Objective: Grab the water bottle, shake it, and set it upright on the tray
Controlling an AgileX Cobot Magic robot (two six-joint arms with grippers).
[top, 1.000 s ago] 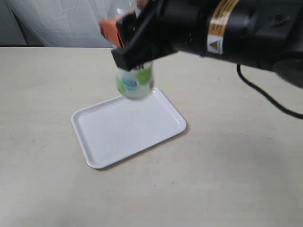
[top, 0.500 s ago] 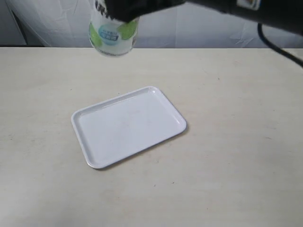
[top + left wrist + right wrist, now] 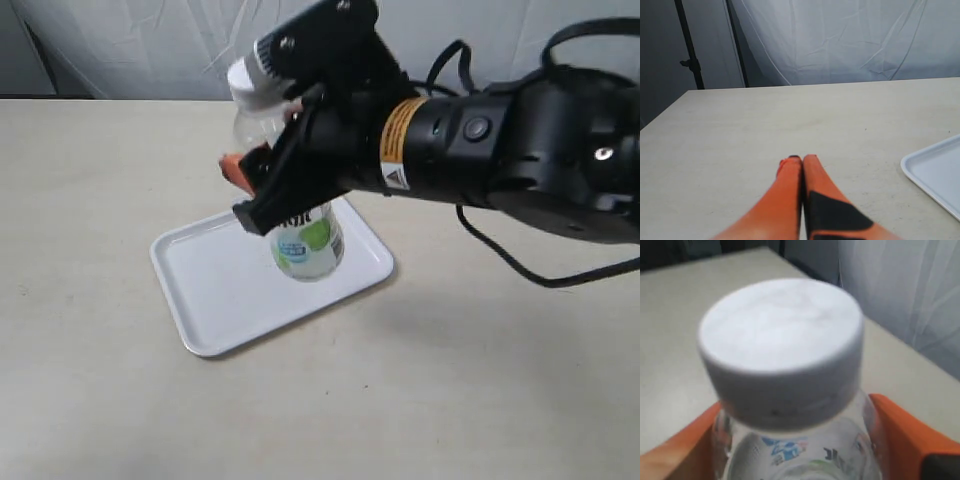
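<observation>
Count: 1 water bottle [image 3: 306, 244], 1 tray [image 3: 225, 290], 2 grippers, 1 table [image 3: 110, 400].
Right gripper [image 3: 262, 190]: closed around the water bottle's clear body. In the right wrist view 1 orange finger [image 3: 682, 450] shows on each side of the bottle.
Water bottle: held between the right gripper's 2 fingers. Its white cap [image 3: 252, 82] sticks out above them and the white-and-green label hangs below them. It is tilted, the cap leaning away from the arm.
Bottle base: below the right gripper, over the tray's far half. Whether it touches the tray cannot be told.
Tray: lies flat on the table under the right gripper, with nothing else on it. 1 corner [image 3: 935, 172] shows in the left wrist view, well apart from the left gripper.
Left gripper [image 3: 801, 161]: 2 orange fingers pressed together, nothing between them, well above bare table.
</observation>
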